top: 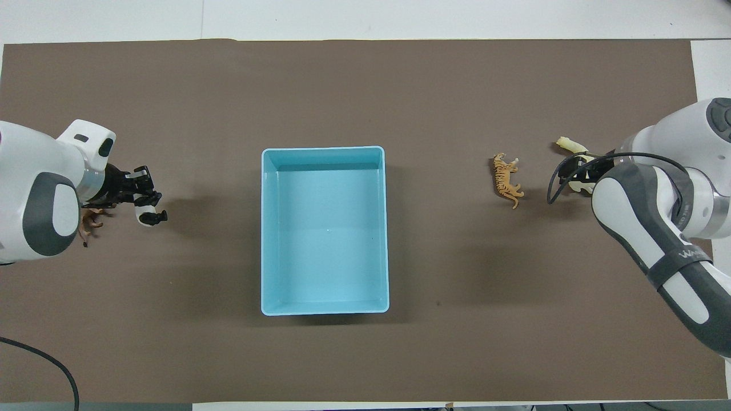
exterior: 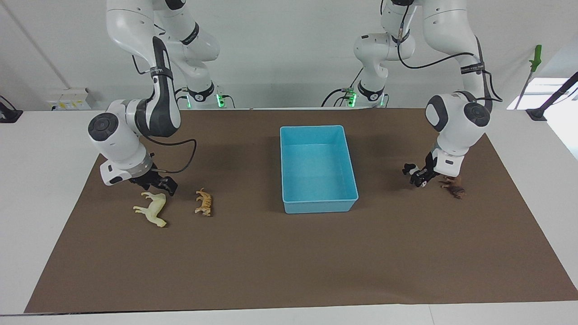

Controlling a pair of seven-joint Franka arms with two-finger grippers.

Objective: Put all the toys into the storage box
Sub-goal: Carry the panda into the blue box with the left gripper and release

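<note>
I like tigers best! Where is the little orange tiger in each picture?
Facing view: the tiger lies on the brown mat between the cream horse and the blue storage box.
Overhead view: the tiger is again between the box and the horse.
Shared landmark: the blue storage box in the middle of the mat.

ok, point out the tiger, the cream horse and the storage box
tiger (exterior: 203, 202): facing view, on its striped back.
cream horse (exterior: 152, 208): facing view, on its flank.
storage box (top: 325, 311): overhead view, on the rim nearest the robots.
</note>
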